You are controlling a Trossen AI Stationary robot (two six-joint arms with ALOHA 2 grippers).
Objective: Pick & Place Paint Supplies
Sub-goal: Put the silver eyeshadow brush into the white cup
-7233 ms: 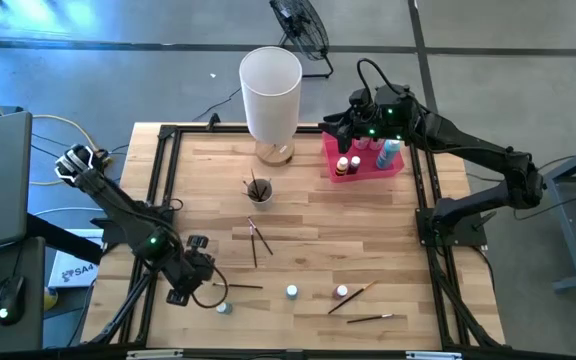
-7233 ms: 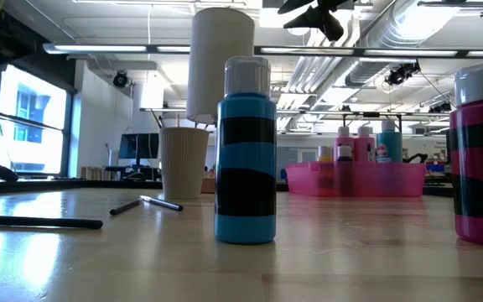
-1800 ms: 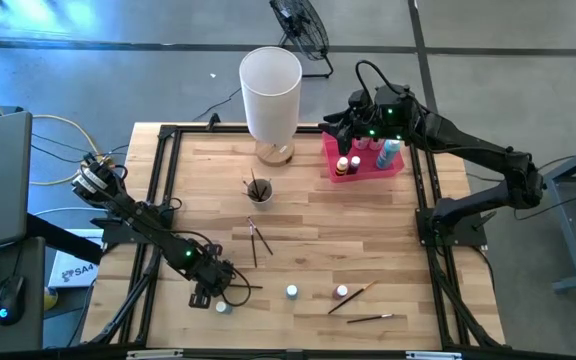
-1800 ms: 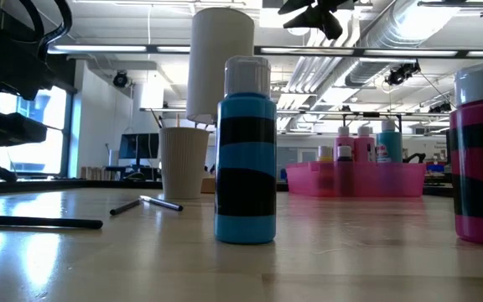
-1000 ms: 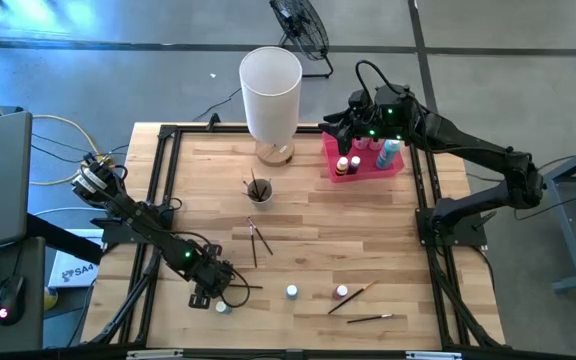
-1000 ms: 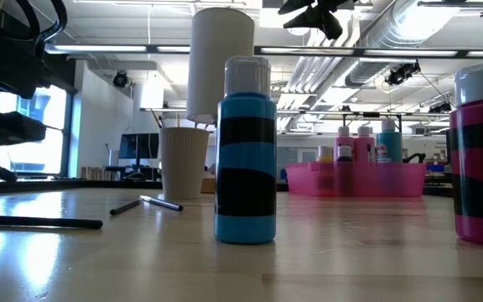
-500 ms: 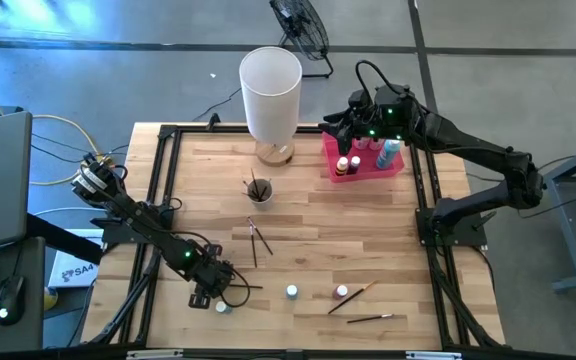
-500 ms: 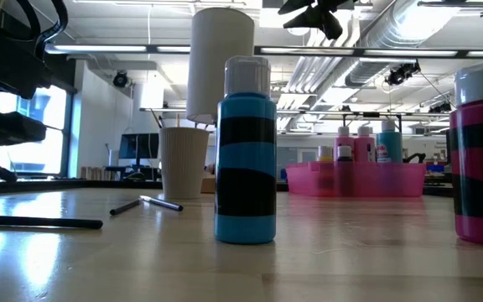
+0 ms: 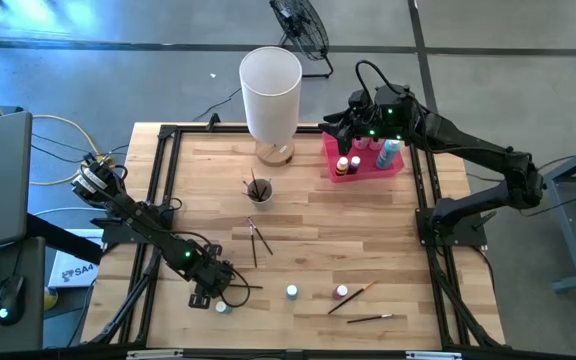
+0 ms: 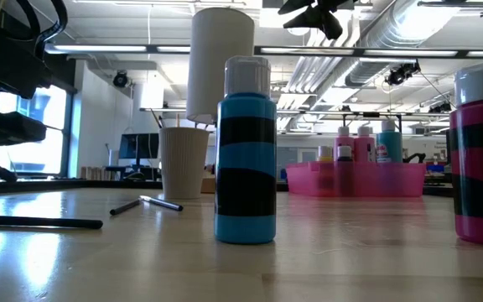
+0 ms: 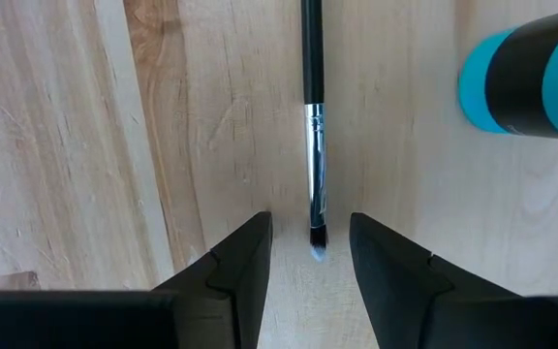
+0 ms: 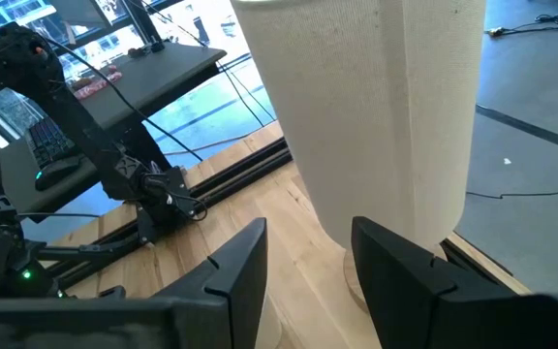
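One thin dark-handled paintbrush (image 11: 312,116) is seen lying flat on the wooden surface (image 9: 368,220), its bristle tip placed just in the gap between the parted fingers of the left pincer (image 11: 310,254); nothing is gripped and the brush is not touched by the fingers. A teal bottle (image 11: 526,76) is found near that brush, off to one side of the pincer. The left pincer (image 9: 215,290) is lowered at the surface's front left. The right pincer (image 9: 336,128) is held open and empty over the pink tray (image 9: 368,168), facing the tall white cylinder (image 12: 376,116).
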